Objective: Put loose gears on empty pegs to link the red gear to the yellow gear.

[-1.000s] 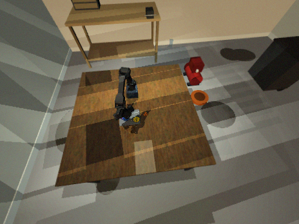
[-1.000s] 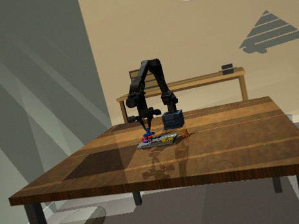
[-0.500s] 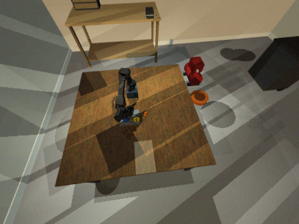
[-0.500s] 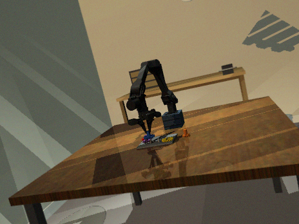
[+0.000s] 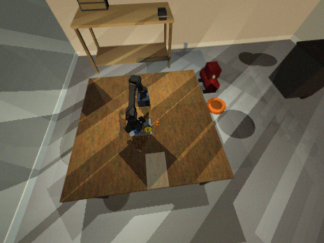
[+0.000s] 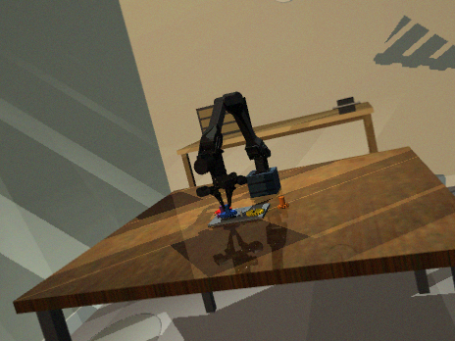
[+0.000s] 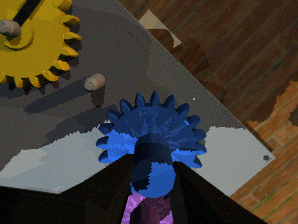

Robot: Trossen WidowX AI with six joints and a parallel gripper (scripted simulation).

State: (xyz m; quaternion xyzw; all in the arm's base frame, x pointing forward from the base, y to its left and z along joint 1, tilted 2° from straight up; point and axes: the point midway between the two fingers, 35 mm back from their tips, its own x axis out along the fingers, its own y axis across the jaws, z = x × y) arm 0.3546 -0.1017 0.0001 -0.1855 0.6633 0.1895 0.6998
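Note:
My gripper is shut on the hub of a blue gear. The gear is at or just above the left part of the grey board; the wrist view does not show whether it sits flat, and its peg is hidden. The yellow gear with a black stripe is on a peg. An empty peg stands between the yellow and blue gears. The red gear is partly hidden behind the blue one. A purple part shows behind the fingers. A small orange gear stands on the table.
The arm's dark blue base stands behind the board. The wooden table extends around the board. A wooden shelf unit is beyond the table's back edge. An orange ring-shaped thing is on the floor to the right.

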